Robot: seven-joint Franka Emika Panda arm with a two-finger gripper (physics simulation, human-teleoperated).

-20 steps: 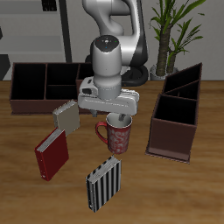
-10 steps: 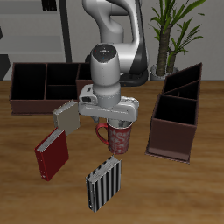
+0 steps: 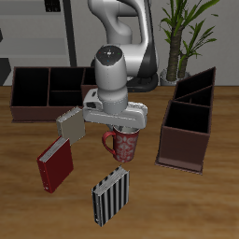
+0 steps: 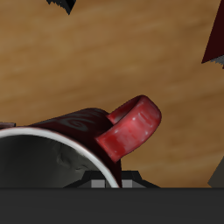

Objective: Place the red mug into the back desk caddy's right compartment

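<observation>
Red mug (image 4: 131,129) glossy, patterned glaze; table (image 3: 205,201) wood grain, matt.

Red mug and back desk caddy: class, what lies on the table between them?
In the exterior view, only bare wood separates the red mug from the back desk caddy; the grey book sits just off that line.

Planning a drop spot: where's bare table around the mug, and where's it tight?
Bare wood lies along the front edge past the striped book, below the narrow caddy. Another strip runs between the back caddy and the red book. Crowded: the red mug, under the pincer, sits close to the grey book.
</observation>
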